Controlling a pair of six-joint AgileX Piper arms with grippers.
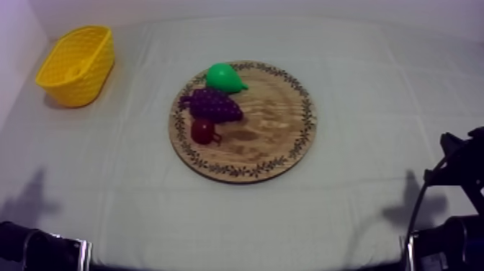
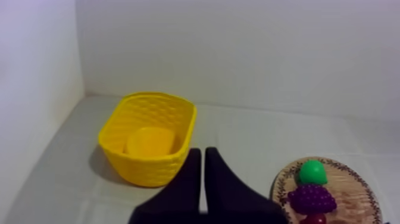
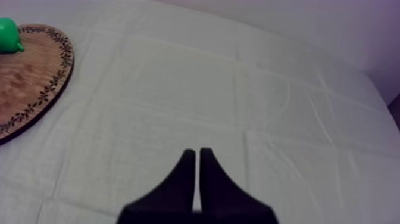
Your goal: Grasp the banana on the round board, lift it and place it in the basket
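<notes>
Jaws lie together on left arm [image 1: 36, 249] and right arm [image 1: 452, 234], the left one raised.

Slanted overhead view, two wrist views; wooden board [image 1: 274, 130] shared.

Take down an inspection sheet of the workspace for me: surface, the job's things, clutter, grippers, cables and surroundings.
Surface: grey-white cloth, creased, covering the table.
Job's things: yellow basket upright at the far left corner, with a yellow shape lying inside, likely the banana; wooden board mid-table.
Clutter: pear, grapes and small red fruit clustered on the board's left part.
Grippers: left gripper shut on nothing, facing the basket; right gripper shut on nothing, over bare cloth beside the board.
Cables: nothing seen on the cloth.
Surroundings: plain pale walls behind and at the left.
</notes>
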